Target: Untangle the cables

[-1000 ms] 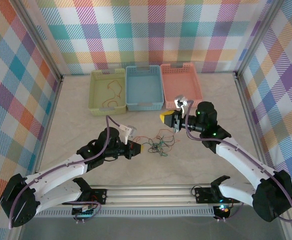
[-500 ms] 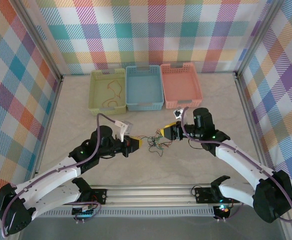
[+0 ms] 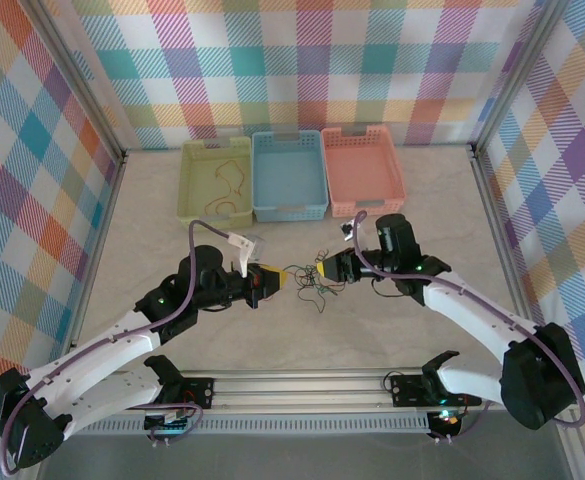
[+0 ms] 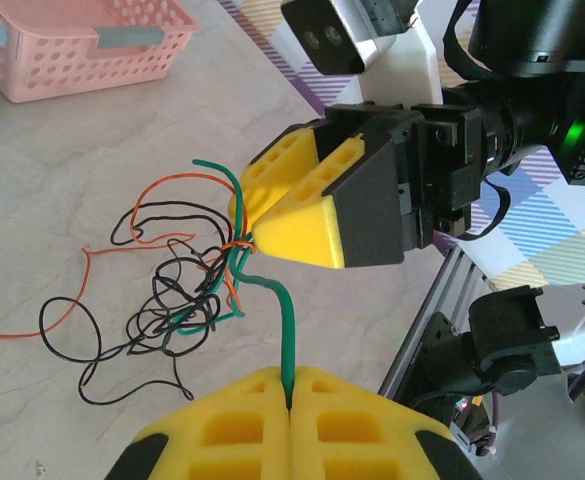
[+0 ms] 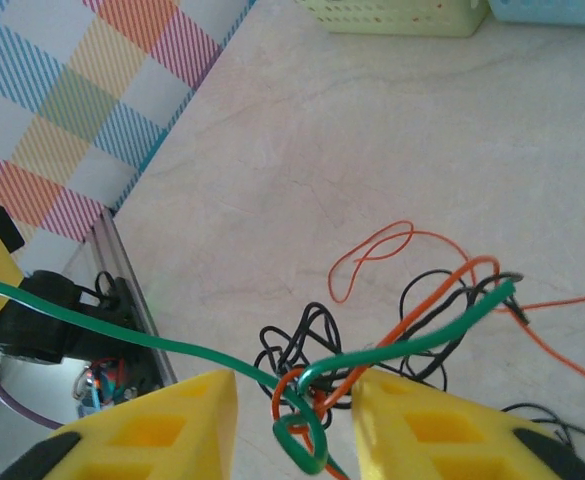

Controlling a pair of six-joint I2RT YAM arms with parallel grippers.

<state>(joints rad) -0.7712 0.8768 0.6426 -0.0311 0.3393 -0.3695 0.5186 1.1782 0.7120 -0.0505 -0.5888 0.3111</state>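
Cables (image 3: 312,283): orange, black and green tangle on table (image 3: 172,240), centre of top view, between both grippers. Left gripper (image 3: 272,282): left of tangle, clamped tight on green cable (image 4: 288,330), strand rising from closed yellow fingers at bottom of left wrist view into heap. Right gripper (image 3: 324,270): touching tangle's right side, jaws narrowly parted, green-and-orange knot (image 5: 300,400) sitting in gap. Green basket (image 3: 215,180), blue basket (image 3: 289,175), pink basket (image 3: 363,170): side by side, upper centre. Loose orange strands inside green basket.
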